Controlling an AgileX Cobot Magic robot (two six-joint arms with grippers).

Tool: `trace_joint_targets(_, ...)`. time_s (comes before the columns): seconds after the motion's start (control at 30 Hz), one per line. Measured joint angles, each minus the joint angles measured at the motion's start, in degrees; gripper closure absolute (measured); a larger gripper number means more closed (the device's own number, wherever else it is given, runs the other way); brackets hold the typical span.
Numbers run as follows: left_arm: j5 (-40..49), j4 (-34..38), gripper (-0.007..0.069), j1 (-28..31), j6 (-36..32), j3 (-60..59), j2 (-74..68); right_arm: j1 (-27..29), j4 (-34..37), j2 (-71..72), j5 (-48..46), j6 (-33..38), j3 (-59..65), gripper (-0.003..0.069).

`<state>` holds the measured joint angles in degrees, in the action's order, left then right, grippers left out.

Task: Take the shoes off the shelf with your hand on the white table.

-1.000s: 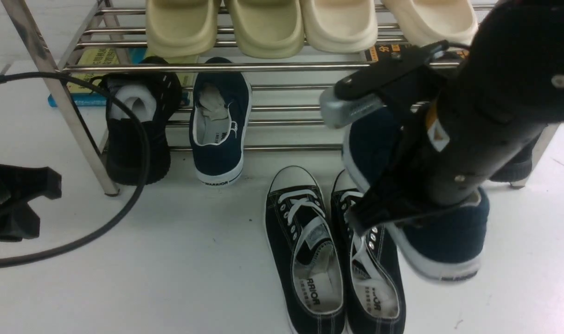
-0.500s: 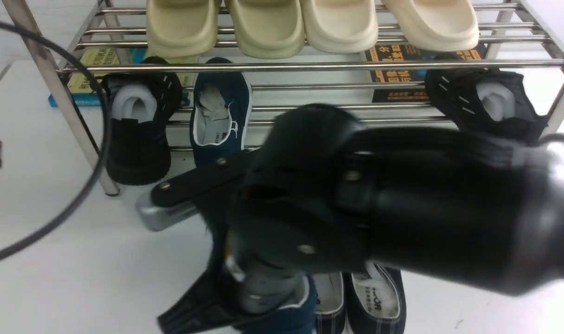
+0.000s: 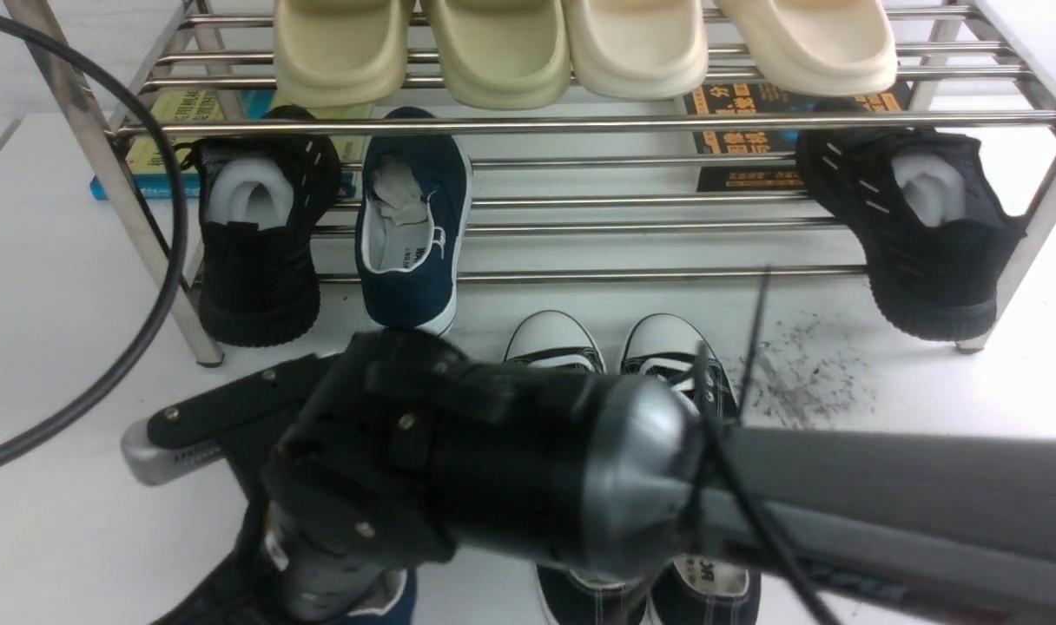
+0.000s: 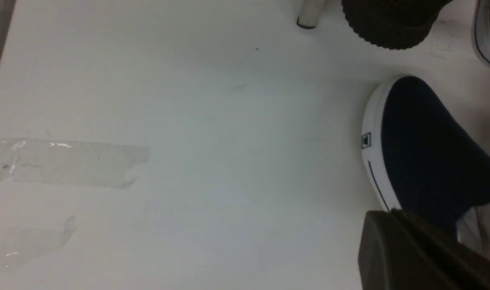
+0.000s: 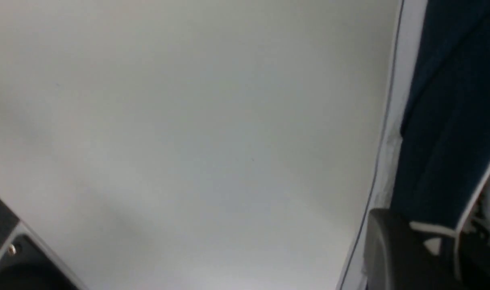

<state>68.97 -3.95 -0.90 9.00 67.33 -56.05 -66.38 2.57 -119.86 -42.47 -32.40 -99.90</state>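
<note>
The right gripper [image 5: 434,249] holds the navy-blue shoe [image 5: 442,141].

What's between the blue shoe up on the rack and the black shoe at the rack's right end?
Bare metal rods and part of a dark book, seen in the front view.

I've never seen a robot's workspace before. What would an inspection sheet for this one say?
Surface: white table with dark scuffs and clear tape strips.
Job's things: one navy shoe on the shelf's lower tier; its mate is in the right gripper.
Clutter: black-and-white sneakers on the table, partly hidden by the right arm; two black shoes on the lower tier, four pale clogs on top.
Left gripper: shut, nothing seen in it.
Right gripper: closed on the navy shoe.
Cables: black cable looping across the left side.
Surroundings: books behind the shelf.
</note>
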Motion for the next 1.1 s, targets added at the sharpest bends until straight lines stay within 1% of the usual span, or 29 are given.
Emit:
trace_joint_targets(0.1, 0.19, 0.05, 0.0613, 0.0, 0.18, 0.0, 0.0, 0.0, 0.0, -2.03, 5.71, -1.91, 0.0, 0.0613)
trace_joint_targets(0.2, 0.19, 0.31, 0.0613, 0.0, 0.18, 0.0, 0.0, 0.0, -0.19, -3.12, 9.27, -3.9, 0.0, 0.0608)
trace_joint_targets(0.3, 0.24, 0.33, 0.0611, 0.0, 0.42, 0.0, 0.0, -0.06, -0.19, -4.12, 11.43, -4.6, 0.0, 0.0595)
trace_joint_targets(0.37, 0.24, 0.38, 0.0609, 0.0, 1.04, 0.0, 0.0, -0.12, -0.19, -4.78, 12.56, -4.6, 0.0, 0.0573)
trace_joint_targets(0.47, 0.36, 0.38, 0.0607, 0.0, 1.33, 0.0, 0.0, -0.19, -0.19, -5.22, 13.35, -4.6, -0.04, 0.052)
trace_joint_targets(0.57, 0.36, 0.4, 0.0607, 0.0, 1.45, 0.0, 0.0, -0.19, -0.63, -5.34, 13.7, -4.6, -0.11, 0.0433)
trace_joint_targets(0.63, 0.42, 0.4, 0.0607, 0.0, 1.45, 0.0, 0.0, -0.19, -1.04, -5.23, 13.37, -4.6, -0.17, 0.0358)
trace_joint_targets(0.67, 0.42, 0.4, 0.0606, 0.0, 1.45, 0.0, 0.0, -0.19, -1.04, -5.23, 13.37, -4.6, -0.17, 0.0349)
trace_joint_targets(0.7, 0.42, 0.4, 0.0606, 0.0, 1.45, 0.0, 0.0, -0.12, -1.33, -4.5, 12.14, -4.6, -0.17, 0.0288)
trace_joint_targets(0.73, 0.48, 0.45, 0.0606, 0.0, 1.45, 0.0, 0.0, 0.0, -1.47, -3.52, 10.45, -4.6, -0.17, 0.0246)
trace_joint_targets(0.83, 0.54, 0.45, 0.0602, 0.0, 1.57, 0.0, 0.0, 0.65, -1.54, 0.24, 5.17, -4.04, -0.17, 0.0168)
trace_joint_targets(0.87, 0.54, 0.45, 0.0601, 0.0, 1.75, 0.0, 0.0, 0.82, -1.54, 1.53, 3.22, -3.63, -0.23, 0.0153)
trace_joint_targets(0.93, 0.59, 0.45, 0.0596, 0.0, 3.0, 0.0, 0.0, 1.35, -1.7, 4.87, -1.07, -1.52, -0.43, 0.0136)
trace_joint_targets(1.0, 0.59, 0.45, 0.0594, 0.0, 3.7, 0.0, 0.0, 1.74, -1.86, 7.01, -3.38, 0.31, -0.5, 0.0136)
trace_joint_targets(1.03, 0.65, 0.81, 0.0592, 0.0, 4.89, 0.0, 0.0, 2.3, -1.96, 10.41, -8.04, 3.35, -0.52, 0.0149)
trace_joint_targets(1.1, 0.8, 1.54, 0.059, 0.0, 5.41, 0.0, 0.0, 2.72, -1.96, 12.41, -11.55, 6.02, -0.56, 0.0172)
